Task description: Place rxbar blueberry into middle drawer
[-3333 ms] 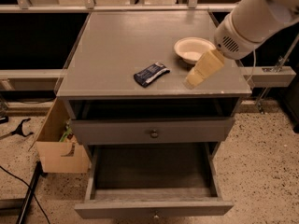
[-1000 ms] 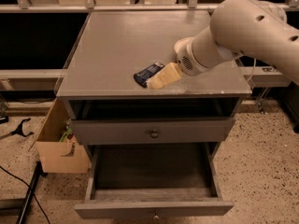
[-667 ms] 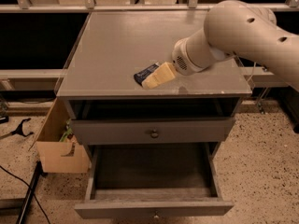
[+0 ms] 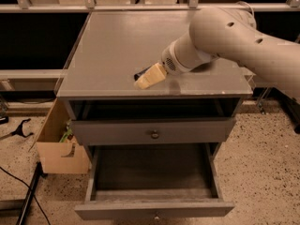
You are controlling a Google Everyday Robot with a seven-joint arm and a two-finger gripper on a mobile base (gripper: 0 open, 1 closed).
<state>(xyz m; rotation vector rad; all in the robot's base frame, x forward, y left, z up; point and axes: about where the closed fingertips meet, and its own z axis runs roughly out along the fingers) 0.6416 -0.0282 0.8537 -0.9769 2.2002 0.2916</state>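
The rxbar blueberry [image 4: 138,74] lies on the grey cabinet top [image 4: 112,46] near the front edge. Only a small dark end of it shows, at the left of the gripper. My gripper [image 4: 149,76] is low over the bar and covers most of it; I cannot tell whether it touches it. The middle drawer [image 4: 152,209] is pulled out below, with its deep dark tray open and nothing in it.
The top drawer front with the round knob [image 4: 153,134] is closed above the open drawer. An open cardboard box [image 4: 58,149] stands on the floor left of the cabinet. A black cable [image 4: 23,191] runs across the floor. My arm [image 4: 234,32] covers the cabinet top's right side.
My gripper has moved left from beside the cream bowl to the bar and now sits lower over it. The arm now hides the bowl. The bar has not visibly moved.
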